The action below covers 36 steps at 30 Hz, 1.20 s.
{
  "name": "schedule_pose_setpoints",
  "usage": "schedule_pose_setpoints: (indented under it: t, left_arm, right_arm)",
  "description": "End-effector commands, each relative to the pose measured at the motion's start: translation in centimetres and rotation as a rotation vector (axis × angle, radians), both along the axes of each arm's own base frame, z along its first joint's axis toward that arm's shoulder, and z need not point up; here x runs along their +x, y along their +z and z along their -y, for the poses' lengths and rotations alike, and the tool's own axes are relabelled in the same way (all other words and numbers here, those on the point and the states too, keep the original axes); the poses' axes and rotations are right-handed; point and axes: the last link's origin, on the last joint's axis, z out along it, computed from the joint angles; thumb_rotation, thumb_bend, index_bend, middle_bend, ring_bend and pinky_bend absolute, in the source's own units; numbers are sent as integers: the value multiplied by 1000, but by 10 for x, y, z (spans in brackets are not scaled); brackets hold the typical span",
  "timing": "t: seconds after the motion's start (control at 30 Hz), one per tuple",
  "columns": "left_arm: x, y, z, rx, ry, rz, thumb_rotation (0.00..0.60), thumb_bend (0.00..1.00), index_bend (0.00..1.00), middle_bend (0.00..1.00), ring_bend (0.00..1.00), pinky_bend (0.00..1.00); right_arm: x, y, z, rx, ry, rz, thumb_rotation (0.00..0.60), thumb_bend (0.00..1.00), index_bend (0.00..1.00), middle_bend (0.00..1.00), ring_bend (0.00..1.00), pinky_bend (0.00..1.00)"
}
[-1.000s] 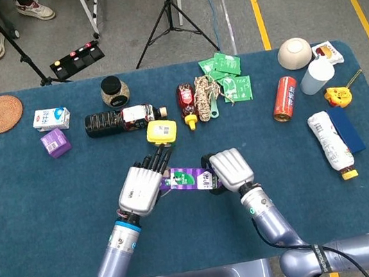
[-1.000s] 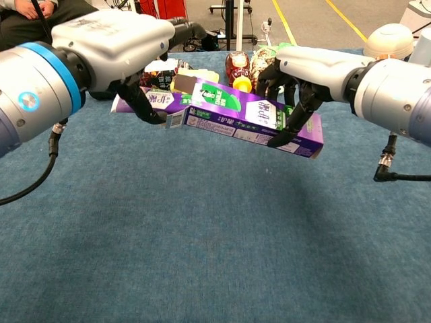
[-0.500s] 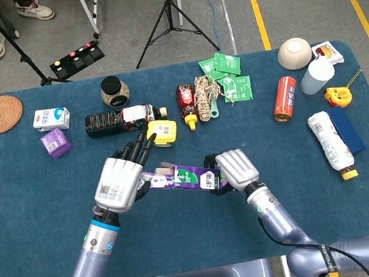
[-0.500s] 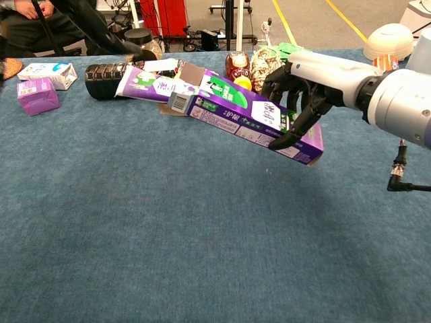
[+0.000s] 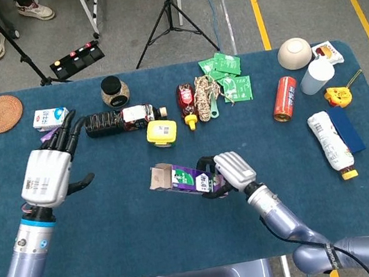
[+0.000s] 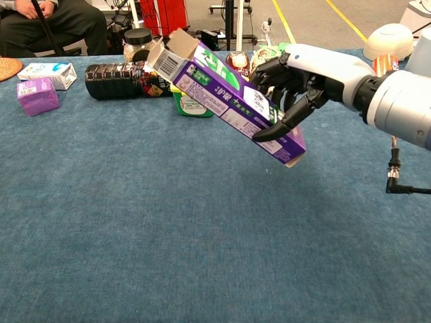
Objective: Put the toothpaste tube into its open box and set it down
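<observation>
Right hand fingers wrapped around the lower end of the box, gripping it clear of the worktop. Box tilted, open flap end up and toward the robot's left, closed end low by the fingers. Toothpaste tube not visible; can't tell if it's inside the box. Left hand holds nothing, fingers spread, hovering well left of the box, out of the chest view. Relative to the box: yellow tub just behind it, dark bottle lying behind and left, purple carton far left, red can far right.
</observation>
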Motion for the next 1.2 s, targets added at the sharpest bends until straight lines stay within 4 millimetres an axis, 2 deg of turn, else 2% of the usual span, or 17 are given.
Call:
schedule_pose_setpoints:
  t: [0.03,0.23,0.4,0.5,0.67,0.93,0.97,1.03,1.1,1.13,1.2]
  left_arm:
    - [-28,14,-1,6,33,-6,600,46,0,18,169,426]
    - [-48,24,-4,1,55,-1,600,46,0,18,168,426]
    - [-60,25,-2,-12,67,3,600,46,0,18,168,429]
    - [-68,26,-2,-22,74,4,600,46,0,18,168,430]
    - [-78,27,-1,-29,85,5,600,47,0,18,168,432]
    - [-90,28,2,-58,80,33,600,46,0,18,168,437]
    - [-93,28,3,-62,81,35,600,46,0,18,168,438]
    - [-99,28,5,-72,87,32,600,46,0,18,168,438]
    - [-104,28,6,-85,90,31,600,46,0,12,125,407]
    - [-107,28,8,-93,97,26,600,46,0,6,75,353]
    - [-111,29,10,-96,102,10,600,46,0,0,5,252]
  right_arm:
    - [-2,-2,5,-24,7,29,600,330,569,622,643,654]
    - [-10,-5,7,-58,31,-32,600,349,570,622,643,654]
    - [-17,-5,13,-159,43,-216,600,356,570,619,641,655]
    - [-11,-9,14,-222,64,-332,600,356,572,619,641,655]
    - [-6,-29,7,-262,147,-563,600,356,575,618,637,656]
    - [-15,-44,9,-232,98,-650,600,356,564,610,631,661]
    - [-17,-45,9,-228,88,-653,600,355,541,595,621,656]
    - [-24,-47,9,-183,39,-658,600,286,442,525,572,613]
    - [-28,-45,9,-146,10,-685,600,111,282,379,447,496]
    - [-27,-40,10,-156,-1,-708,600,27,200,280,352,414]
    - [-24,-34,10,-181,1,-726,574,0,132,157,219,295]
